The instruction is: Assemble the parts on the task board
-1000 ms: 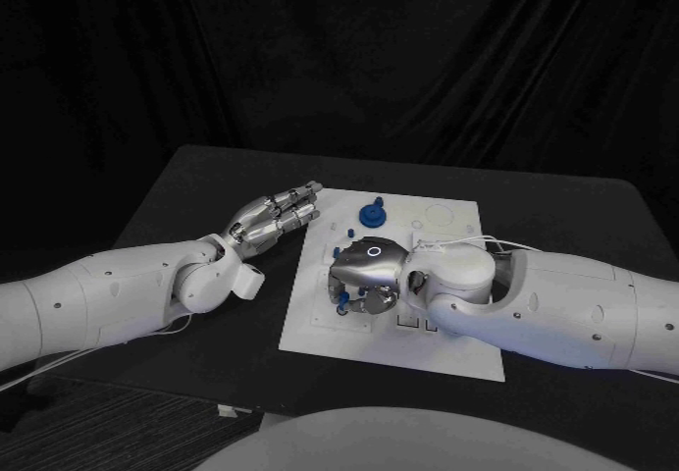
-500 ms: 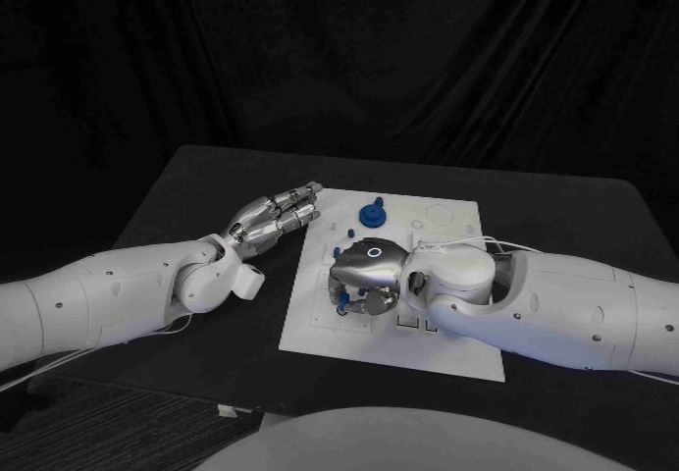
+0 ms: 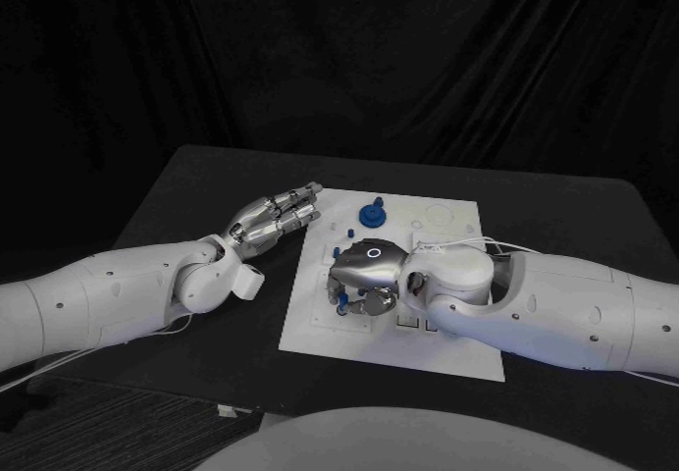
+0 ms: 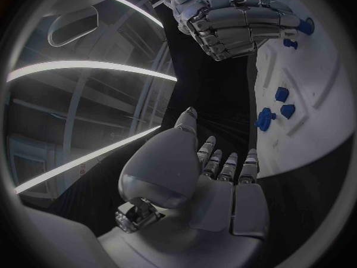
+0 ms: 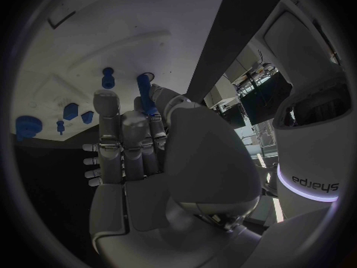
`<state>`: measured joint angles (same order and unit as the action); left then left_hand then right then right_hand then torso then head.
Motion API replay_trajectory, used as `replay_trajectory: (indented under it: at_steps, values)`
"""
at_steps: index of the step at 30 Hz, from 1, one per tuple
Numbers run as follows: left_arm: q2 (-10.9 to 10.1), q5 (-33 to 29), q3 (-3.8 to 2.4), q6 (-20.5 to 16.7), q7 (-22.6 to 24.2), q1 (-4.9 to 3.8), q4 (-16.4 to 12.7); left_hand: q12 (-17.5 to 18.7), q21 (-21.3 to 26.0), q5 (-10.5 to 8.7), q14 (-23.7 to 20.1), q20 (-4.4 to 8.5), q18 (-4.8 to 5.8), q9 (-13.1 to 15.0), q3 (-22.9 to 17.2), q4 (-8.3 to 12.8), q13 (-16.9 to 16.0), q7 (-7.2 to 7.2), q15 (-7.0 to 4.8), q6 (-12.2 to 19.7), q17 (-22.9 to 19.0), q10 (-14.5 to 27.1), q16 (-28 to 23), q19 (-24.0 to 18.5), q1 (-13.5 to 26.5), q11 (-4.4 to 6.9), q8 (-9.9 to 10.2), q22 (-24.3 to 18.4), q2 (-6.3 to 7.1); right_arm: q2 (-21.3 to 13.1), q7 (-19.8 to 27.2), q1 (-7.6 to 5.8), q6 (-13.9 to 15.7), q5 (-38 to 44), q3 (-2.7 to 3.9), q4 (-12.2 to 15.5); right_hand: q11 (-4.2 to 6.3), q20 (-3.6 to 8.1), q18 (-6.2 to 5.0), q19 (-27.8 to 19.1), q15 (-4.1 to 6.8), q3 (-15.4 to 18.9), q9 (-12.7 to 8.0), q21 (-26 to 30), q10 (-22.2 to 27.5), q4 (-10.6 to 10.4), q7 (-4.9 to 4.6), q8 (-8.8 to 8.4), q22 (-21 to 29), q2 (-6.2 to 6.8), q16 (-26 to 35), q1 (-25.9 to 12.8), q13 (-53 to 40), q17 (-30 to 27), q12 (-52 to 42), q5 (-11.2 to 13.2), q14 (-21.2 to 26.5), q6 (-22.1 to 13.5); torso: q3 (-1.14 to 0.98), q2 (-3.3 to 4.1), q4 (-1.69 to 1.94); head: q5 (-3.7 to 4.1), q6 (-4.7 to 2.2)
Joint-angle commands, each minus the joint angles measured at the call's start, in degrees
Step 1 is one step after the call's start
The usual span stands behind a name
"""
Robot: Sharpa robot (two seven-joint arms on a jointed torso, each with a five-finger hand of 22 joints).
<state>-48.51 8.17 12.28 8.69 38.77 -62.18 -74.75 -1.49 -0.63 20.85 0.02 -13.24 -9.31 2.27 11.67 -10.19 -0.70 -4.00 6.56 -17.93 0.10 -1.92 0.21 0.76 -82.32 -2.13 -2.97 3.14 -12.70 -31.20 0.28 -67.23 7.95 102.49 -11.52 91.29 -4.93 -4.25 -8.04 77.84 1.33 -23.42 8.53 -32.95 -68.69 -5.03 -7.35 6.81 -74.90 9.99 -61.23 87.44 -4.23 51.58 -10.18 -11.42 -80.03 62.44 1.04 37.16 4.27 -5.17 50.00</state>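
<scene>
The task board [image 3: 410, 343] lies in the middle of the black table [image 3: 184, 186], its long sides running from the near edge toward the far edge. The right hand [image 3: 365, 277] hovers over the board's left half, fingers curled downward, and pinches a slim blue peg [image 5: 146, 94] between thumb and fingers; in the right wrist view the peg's tip stands at a round hole in the board. A second small blue peg [image 5: 109, 77] stands upright on the board just beside it. Near the board's far edge sits a round blue knobbed part [image 3: 372, 213], with a few smaller blue pieces [image 4: 282, 102] grouped toward the far left corner. The left hand [image 3: 278, 218] rests off the board's left edge, near that far corner, fingers straight and close together, holding nothing.
</scene>
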Motion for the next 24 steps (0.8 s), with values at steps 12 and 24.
replay_trajectory:
  at_steps: [12, 24]
  values:
    - [0.3, -0.3, -0.05, 1.4, 1.1, 0.34, 0.4, 0.0, -0.2, 0.24, 0.1, -0.65, -1.05, 0.0, 0.0, 0.4, 0.1, -0.05, 0.57, -0.1, 0.0, 0.4, 0.1, 0.2, 0.0, 0.18, -0.3, 0.2, -0.57, -0.3, -0.2, 0.83, -1.3, 0.5, -0.35, 0.5, 1.59, -0.15, -0.46, -0.8, -0.10, -0.2, -0.1, 0.7, -2.3, 0.5, -0.05, -0.46, -3.8, -0.53, 0.7, -0.1, -0.2, -0.7, 0.0, 0.1, 0.7, -0.3, 0.00, 0.00, 0.00, 0.08, 0.00]
    - [0.5, -0.3, -0.05, 1.8, 0.4, 0.66, 0.7, 0.0, -0.2, 0.26, 0.2, -0.89, -1.04, 0.0, 0.0, 0.4, 0.1, -0.08, 0.87, -0.1, 0.1, 0.4, 0.2, 0.3, 0.0, 0.16, -0.3, 0.4, -0.67, -0.3, -0.6, 0.89, -1.2, 0.5, -0.35, 0.8, 1.59, -0.16, -0.58, -1.0, -0.08, -0.1, 0.0, 1.4, -2.3, 0.6, -0.05, -0.48, -3.6, -0.54, 1.3, -0.2, -0.2, -1.4, 0.0, 0.2, 1.0, -0.3, 0.01, 0.00, 0.01, -0.01, 0.00]
